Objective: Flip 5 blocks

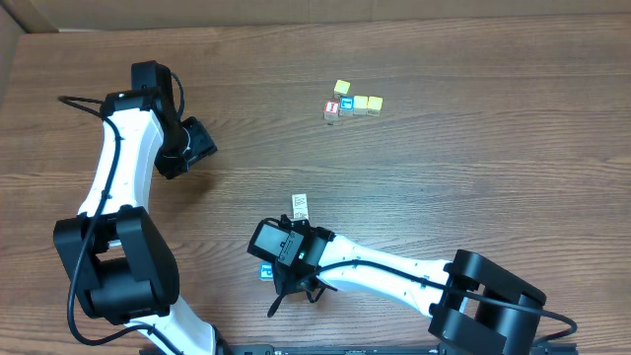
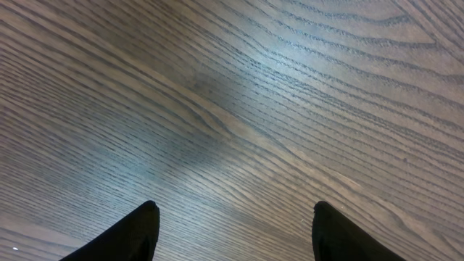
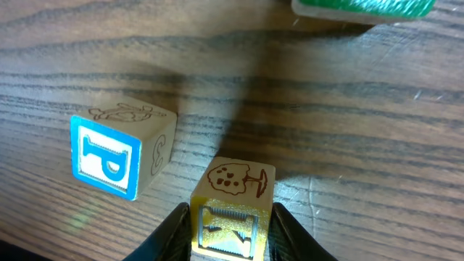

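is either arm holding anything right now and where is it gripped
The right fingers pinch the yellow-edged block by its two opposite side faces, tree picture on top. The left fingers stand apart over bare table, holding nothing.

Robot lab bench: left arm (image 1: 123, 158) and right arm (image 1: 394, 271) at wood-grain table (image 1: 473, 187).

The brown wood-grain tabletop (image 1: 444, 187) carried a tight cluster of small cubes (image 1: 360, 103) at the far side, right of centre, a white block (image 1: 300, 205) near the middle, and, nearer, a blue P block (image 3: 119, 156) just beside a yellow block (image 3: 230, 214), a green block (image 3: 362, 7) close by
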Tool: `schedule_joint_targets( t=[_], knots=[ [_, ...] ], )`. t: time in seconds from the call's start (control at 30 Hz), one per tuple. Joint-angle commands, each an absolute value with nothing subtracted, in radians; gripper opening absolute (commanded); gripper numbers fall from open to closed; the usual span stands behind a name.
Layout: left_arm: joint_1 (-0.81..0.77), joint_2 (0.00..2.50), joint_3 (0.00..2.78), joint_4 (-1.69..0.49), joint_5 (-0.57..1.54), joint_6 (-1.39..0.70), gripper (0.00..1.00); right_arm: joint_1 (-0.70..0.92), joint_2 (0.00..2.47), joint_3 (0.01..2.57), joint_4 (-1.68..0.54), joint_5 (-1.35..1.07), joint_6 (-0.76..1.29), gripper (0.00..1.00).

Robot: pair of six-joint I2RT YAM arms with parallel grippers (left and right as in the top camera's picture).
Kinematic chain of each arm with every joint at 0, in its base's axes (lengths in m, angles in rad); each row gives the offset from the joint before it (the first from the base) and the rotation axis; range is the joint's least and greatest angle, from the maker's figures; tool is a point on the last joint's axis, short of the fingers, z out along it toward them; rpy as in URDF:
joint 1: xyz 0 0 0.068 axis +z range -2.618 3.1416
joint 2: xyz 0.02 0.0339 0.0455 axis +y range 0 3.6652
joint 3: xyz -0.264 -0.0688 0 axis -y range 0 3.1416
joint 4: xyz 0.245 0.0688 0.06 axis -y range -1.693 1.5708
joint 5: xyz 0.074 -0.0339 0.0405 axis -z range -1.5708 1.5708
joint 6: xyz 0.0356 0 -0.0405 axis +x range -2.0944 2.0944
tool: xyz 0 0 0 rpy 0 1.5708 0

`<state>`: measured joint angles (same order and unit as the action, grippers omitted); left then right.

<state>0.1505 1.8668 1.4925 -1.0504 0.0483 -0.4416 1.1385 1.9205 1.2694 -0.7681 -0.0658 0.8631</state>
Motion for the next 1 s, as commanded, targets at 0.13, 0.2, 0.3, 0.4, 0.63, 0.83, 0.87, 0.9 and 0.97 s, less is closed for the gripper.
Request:
schedule_joint_targets(
  t=[0.13, 0.2, 0.3, 0.4, 0.63, 0.83, 0.87, 0.9, 0.97],
  knots=[
    [0.148, 1.877, 1.505, -1.050, 0.042, -0.442, 0.61, 1.087, 1.927, 1.265, -0.767, -0.081, 0.865, 0.31],
    [0.148, 1.877, 1.505, -1.050, 0.042, -0.442, 0.61, 1.077, 1.927, 1.266, -0.766, -0.081, 0.865, 0.31],
    [0.148, 1.877, 1.505, -1.050, 0.042, -0.442, 0.61, 1.057, 1.927, 1.271, -0.763, -0.074, 0.865, 0.31],
    [0.148, 1.877, 1.505, -1.050, 0.042, -0.442, 0.61, 1.031, 1.927, 1.277, -0.760, -0.021, 0.864, 0.32],
    [0.148, 1.877, 1.505, -1.050, 0.042, -0.442, 0.61, 1.019, 1.927, 1.277, -0.723, 0.021, 0.856, 0.36],
    [0.148, 1.877, 1.505, -1.050, 0.042, -0.442, 0.60, 1.019, 1.927, 1.277, -0.709, 0.036, 0.834, 0.37],
    [0.148, 1.877, 1.505, -1.050, 0.042, -0.442, 0.61, 1.019, 1.927, 1.277, -0.708, 0.042, 0.834, 0.37],
    [0.148, 1.877, 1.505, -1.050, 0.042, -0.442, 0.60, 1.019, 1.927, 1.277, -0.708, 0.046, 0.833, 0.38],
    [0.148, 1.877, 1.505, -1.049, 0.042, -0.442, 0.60, 1.019, 1.927, 1.277, -0.705, 0.052, 0.833, 0.38]
  ],
)
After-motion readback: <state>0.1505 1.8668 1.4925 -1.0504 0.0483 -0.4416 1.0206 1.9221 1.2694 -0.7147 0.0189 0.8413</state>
